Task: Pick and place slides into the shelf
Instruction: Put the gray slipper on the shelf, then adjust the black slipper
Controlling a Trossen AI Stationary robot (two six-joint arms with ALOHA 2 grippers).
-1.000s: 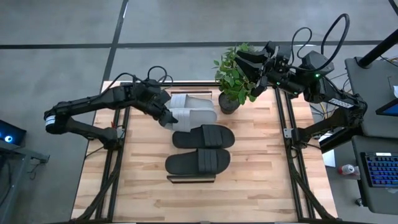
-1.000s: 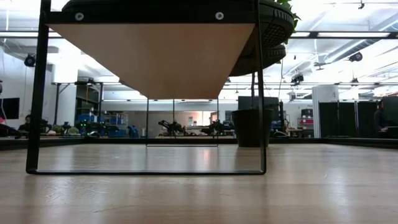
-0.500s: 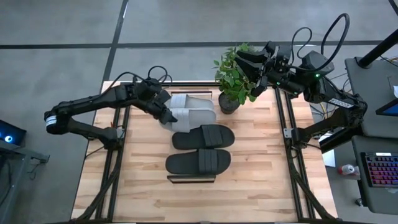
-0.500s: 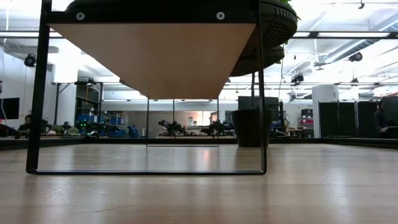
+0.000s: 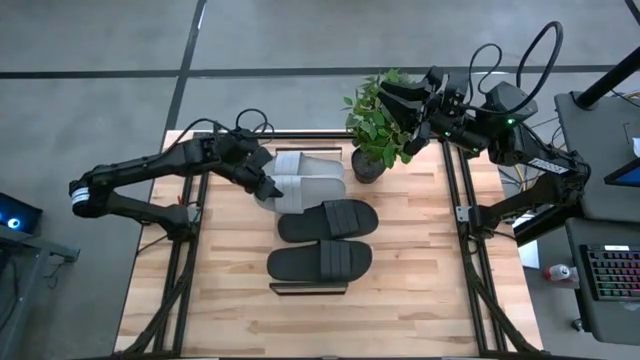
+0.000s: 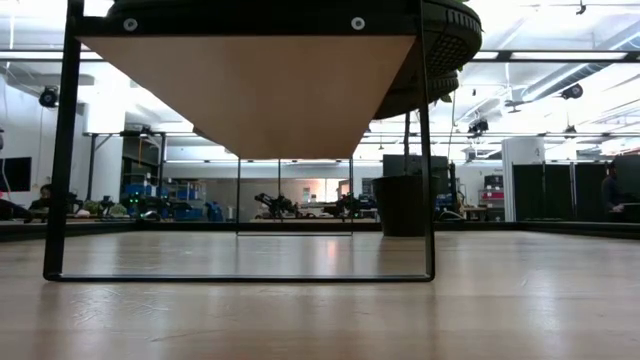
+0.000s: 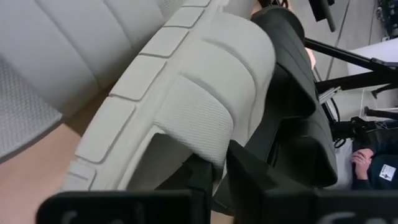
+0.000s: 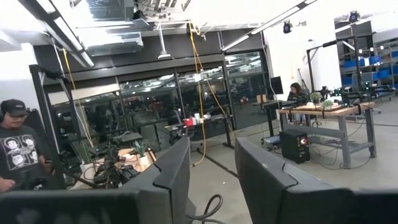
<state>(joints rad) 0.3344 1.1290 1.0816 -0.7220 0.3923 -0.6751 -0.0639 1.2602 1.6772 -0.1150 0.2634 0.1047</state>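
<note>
Four slides lie side by side in a row on the shelf (image 5: 308, 288), straps up: two pale grey slides (image 5: 308, 176) at the far end and two black slides (image 5: 323, 240) nearer. The shelf's light wooden plank (image 6: 250, 90) sits on thin dark metal end rails (image 6: 62, 150).
</note>
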